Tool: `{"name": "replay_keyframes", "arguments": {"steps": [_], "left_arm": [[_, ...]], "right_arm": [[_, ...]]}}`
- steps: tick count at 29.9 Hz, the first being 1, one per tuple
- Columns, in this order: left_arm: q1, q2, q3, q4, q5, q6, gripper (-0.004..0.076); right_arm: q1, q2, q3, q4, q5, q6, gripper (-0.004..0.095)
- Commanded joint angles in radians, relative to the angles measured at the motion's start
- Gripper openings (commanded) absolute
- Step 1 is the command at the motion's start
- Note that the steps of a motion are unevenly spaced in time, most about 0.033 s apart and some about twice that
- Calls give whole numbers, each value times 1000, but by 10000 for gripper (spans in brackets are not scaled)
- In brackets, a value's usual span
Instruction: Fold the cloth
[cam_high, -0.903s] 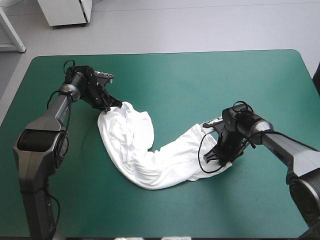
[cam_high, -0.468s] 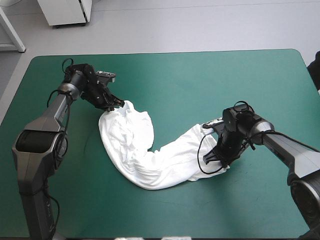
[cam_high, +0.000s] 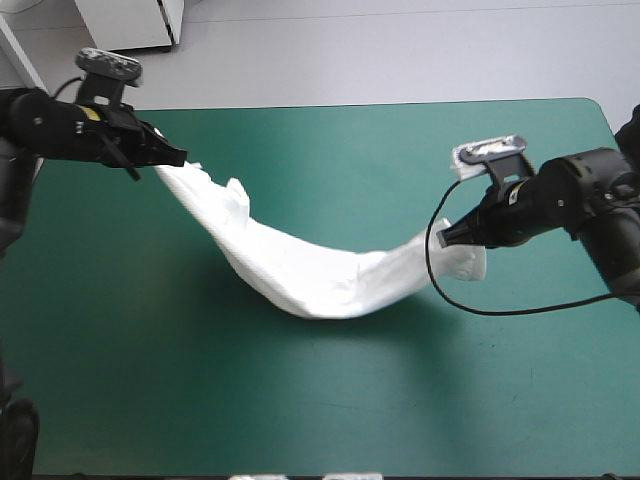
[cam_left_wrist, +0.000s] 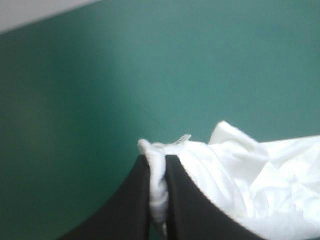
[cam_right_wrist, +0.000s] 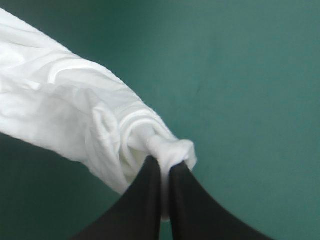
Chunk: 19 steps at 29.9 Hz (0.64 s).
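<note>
High view: the T-shirt (cam_high: 300, 272) hangs as a sagging band over the middle of the teal-green cover (cam_high: 350, 410). The left gripper (cam_high: 178, 158) is clamped on its far-left end and the right gripper (cam_high: 445, 238) on its right end. No fold is made yet; spreading it flat likely comes first.

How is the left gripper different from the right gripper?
The left gripper is by the table's far left corner; the right gripper is nearer its right edge. The left gripper points toward the right edge, the right gripper toward the left edge. Both are shut on the T-shirt, one end each, and it sags between them.
</note>
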Motion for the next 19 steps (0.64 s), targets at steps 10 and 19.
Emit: {"name": "replay_keyframes", "arguments": {"steps": [10, 19], "left_arm": [[0, -508, -38, 40, -366, 14, -10], [-13, -614, -93, 40, -297, 14, -10]], "right_arm": [[-8, -144, -515, -138, -3, 23, -13], [-8, -258, -544, -91, 6, 28, -13]]}}
